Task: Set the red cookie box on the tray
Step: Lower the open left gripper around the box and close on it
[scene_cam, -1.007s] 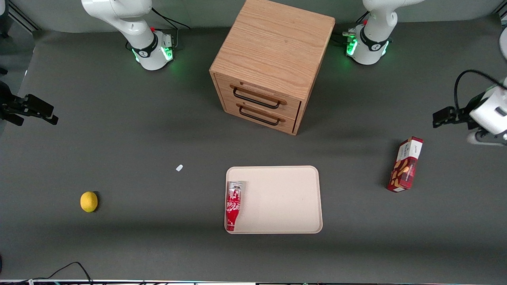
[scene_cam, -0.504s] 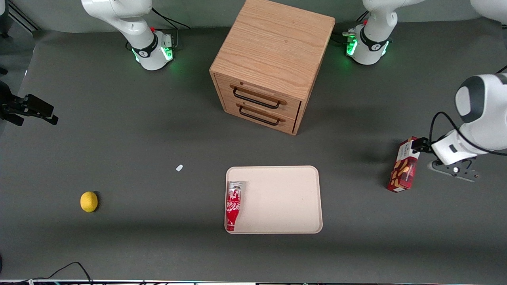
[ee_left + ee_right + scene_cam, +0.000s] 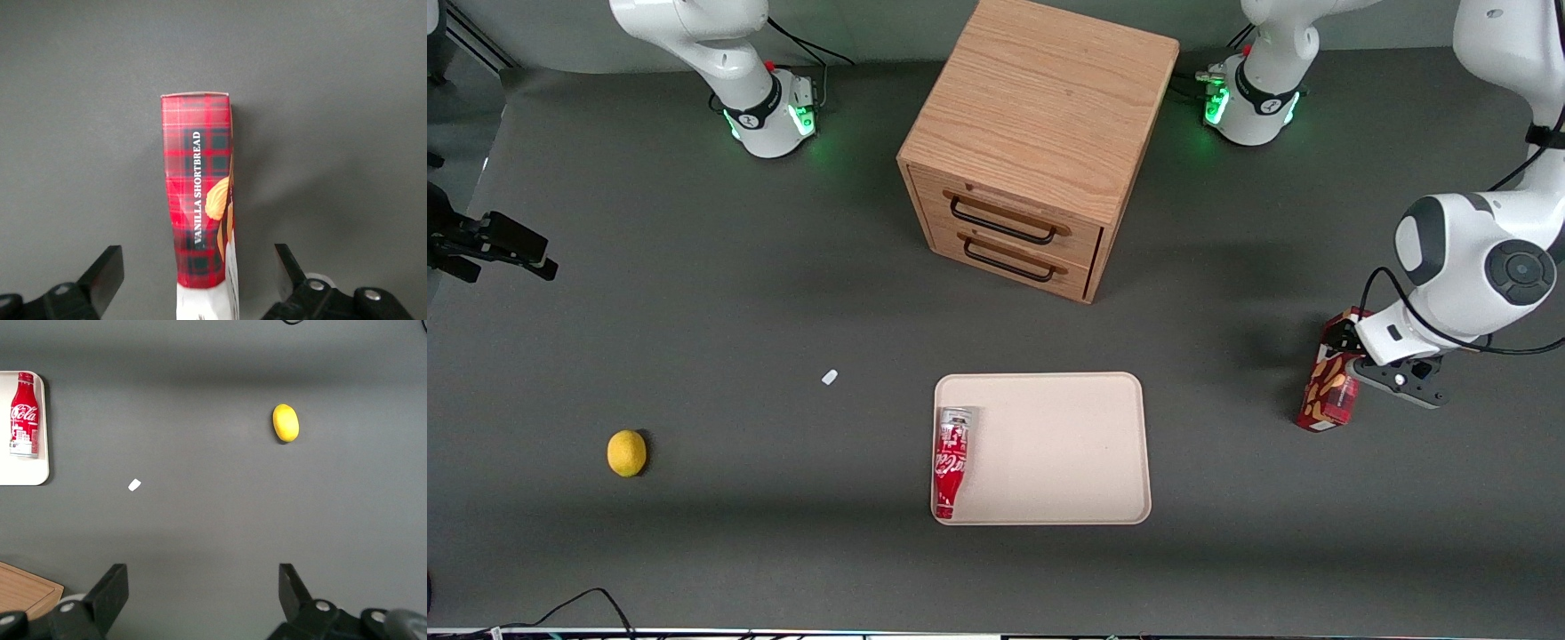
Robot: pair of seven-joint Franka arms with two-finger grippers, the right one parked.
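The red cookie box [image 3: 1329,400] is a dark-red plaid carton lying on the grey table toward the working arm's end. In the left wrist view the box [image 3: 199,193] runs lengthwise between the two fingers. My left gripper [image 3: 1343,342] hangs over the box's white end, the end farther from the front camera. In its own view the gripper [image 3: 197,257] is open, with a gap between the box and each finger. The cream tray [image 3: 1067,444] lies mid-table, in front of the cabinet.
A red Coca-Cola bottle [image 3: 951,462] lies in the tray along the edge toward the parked arm. The wooden two-drawer cabinet [image 3: 1040,133] stands farther from the front camera than the tray. A lemon [image 3: 626,452] and a small white scrap [image 3: 830,377] lie toward the parked arm's end.
My left arm has swung in from the table's edge and now covers the box's white end. The box, tray and bottle have not moved.
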